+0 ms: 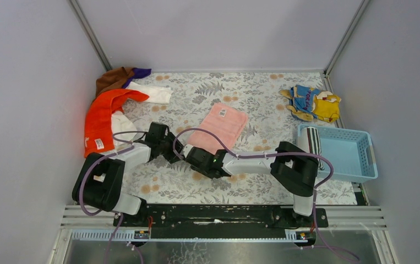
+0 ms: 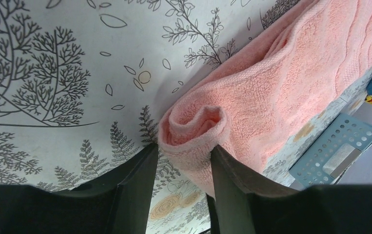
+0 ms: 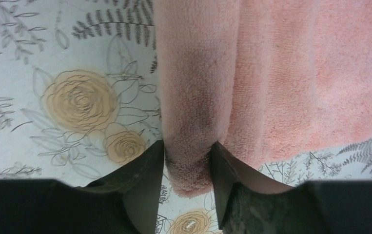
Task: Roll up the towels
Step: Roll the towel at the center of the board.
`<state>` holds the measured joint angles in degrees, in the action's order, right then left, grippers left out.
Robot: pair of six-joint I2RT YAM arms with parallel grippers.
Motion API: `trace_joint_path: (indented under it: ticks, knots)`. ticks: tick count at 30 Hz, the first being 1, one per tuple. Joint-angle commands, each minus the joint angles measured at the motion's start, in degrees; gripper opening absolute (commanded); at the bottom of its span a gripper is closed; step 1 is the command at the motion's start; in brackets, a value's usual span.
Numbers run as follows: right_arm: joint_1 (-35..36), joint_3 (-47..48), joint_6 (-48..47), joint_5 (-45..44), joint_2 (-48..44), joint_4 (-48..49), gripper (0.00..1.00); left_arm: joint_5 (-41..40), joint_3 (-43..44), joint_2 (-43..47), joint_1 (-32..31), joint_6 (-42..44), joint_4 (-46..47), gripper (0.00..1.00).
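A pink towel [image 1: 219,124] lies on the flowered table cover, its near edge rolled into a short tube. My left gripper [image 1: 178,149] is part open around the left end of the roll; in the left wrist view the spiral end of the pink towel [image 2: 196,127] sits between the fingers [image 2: 138,181] of my left gripper [image 2: 184,157]. My right gripper [image 1: 192,156] is closing on the roll right beside it. In the right wrist view the rolled pink towel [image 3: 193,92] runs away from my right gripper [image 3: 187,163], between both fingers [image 3: 145,178].
Orange [image 1: 104,114], brown [image 1: 114,78], purple [image 1: 141,71] and white [image 1: 153,92] towels are piled at the back left. A blue and yellow cloth [image 1: 312,102] lies at the back right. A light blue basket [image 1: 356,165] on the right holds a rolled striped towel [image 1: 310,141].
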<state>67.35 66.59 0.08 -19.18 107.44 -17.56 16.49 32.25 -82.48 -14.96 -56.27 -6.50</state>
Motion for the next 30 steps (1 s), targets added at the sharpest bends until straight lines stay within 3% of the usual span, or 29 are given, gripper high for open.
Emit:
trace_joint_path:
  ticks: [1,5,11,19,24,30]
  knots:
    - [-0.5,-1.3,0.3,-3.4,5.2,-5.6,0.39,-7.2,-1.0,-3.6,-0.2,4.1,-8.9,0.45]
    - [-0.4,-0.9,0.9,4.0,4.8,-6.1,0.22,-9.0,0.0,-1.7,-0.2,4.8,-11.6,0.46]
    - [-0.5,0.9,2.7,26.4,1.0,-5.0,0.0,-12.8,-0.5,4.9,-0.1,5.7,-16.9,0.48]
    - [-5.7,0.4,11.7,45.6,-0.4,1.4,0.0,-13.4,0.3,13.9,-0.2,6.0,-22.8,0.6]
    - [-13.8,-7.1,21.8,58.6,-2.5,14.0,0.0,-13.4,2.6,19.8,-0.2,6.6,-26.4,0.67]
    - [-18.5,-13.0,33.6,71.4,-0.1,28.3,0.0,-11.5,4.0,23.6,-0.2,7.0,-29.0,0.7]
